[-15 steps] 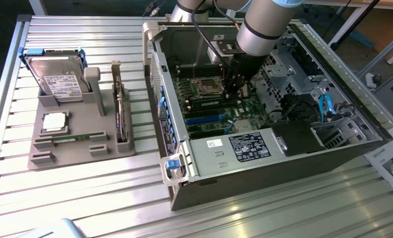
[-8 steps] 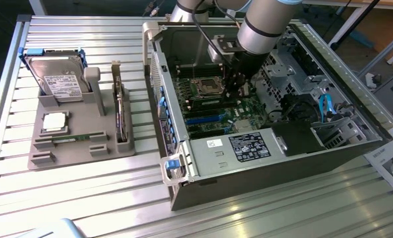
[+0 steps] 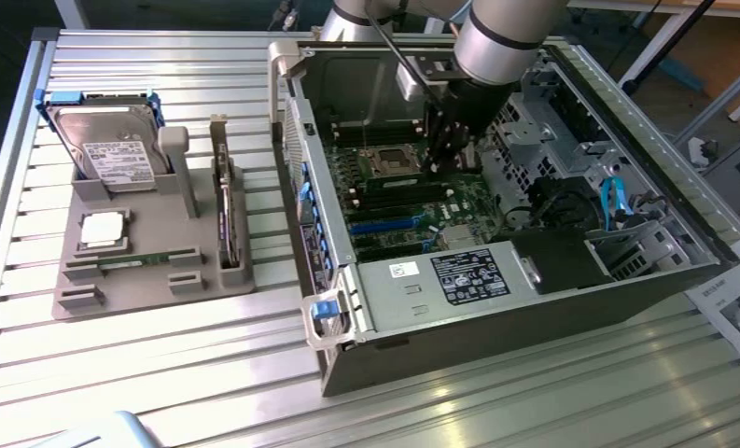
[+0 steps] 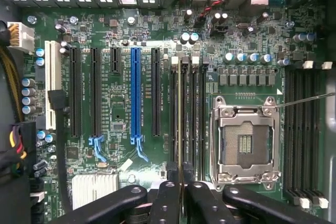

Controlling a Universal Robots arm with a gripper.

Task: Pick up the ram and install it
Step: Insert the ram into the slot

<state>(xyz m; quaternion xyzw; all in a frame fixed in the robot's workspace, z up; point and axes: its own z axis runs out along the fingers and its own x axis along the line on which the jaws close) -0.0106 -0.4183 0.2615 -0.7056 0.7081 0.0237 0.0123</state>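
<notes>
We judge the pickup done: the claw [image 4: 181, 188] is clenched on the ram [image 4: 181, 124], holding it edge-on inside the computer case [image 3: 495, 345], in the upper middle of the exterior view. The stick lines up with the memory slots [image 4: 192, 119] just beside the processor socket [image 4: 245, 142]. We cannot tell whether it is pressed home, so seating it and letting go look left to do.

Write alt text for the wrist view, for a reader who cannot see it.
The tool grips the ram edge-on, lined up along the memory slots of a green motherboard, right beside the empty processor socket. Black expansion slots and one blue slot run parallel on the ram's other side.
</notes>
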